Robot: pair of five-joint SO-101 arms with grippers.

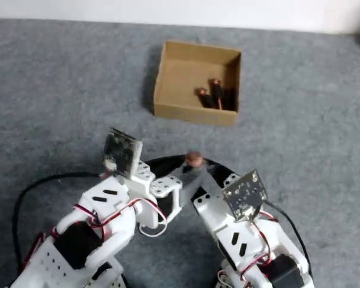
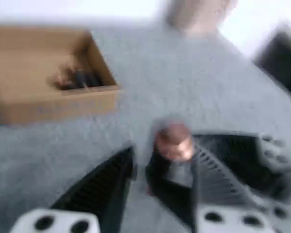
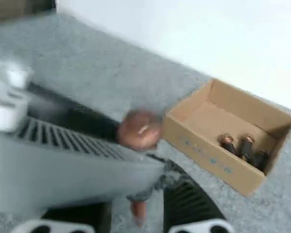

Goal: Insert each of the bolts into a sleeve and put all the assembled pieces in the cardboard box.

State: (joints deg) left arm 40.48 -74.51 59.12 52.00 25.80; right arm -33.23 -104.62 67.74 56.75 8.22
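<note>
- Currently three assembled pieces (image 1: 211, 94) are lying side by side in the cardboard box (image 1: 195, 113), so that share of the job is looking done.
- Both arms are meeting near the box, over the grey felt table cover (image 1: 300, 120).
- A copper-headed bolt (image 1: 194, 158) is standing upright between them, its shaft seemingly sitting in a dark sleeve (image 2: 172, 174).
- The left gripper (image 2: 162, 150) is flanking the bolt with jaws apart, and a gap is showing on one side.
- The right gripper (image 3: 140, 194) is clamping the piece near the bolt's head.
- Judging by this, the fourth piece is yet to be boxed.
</note>
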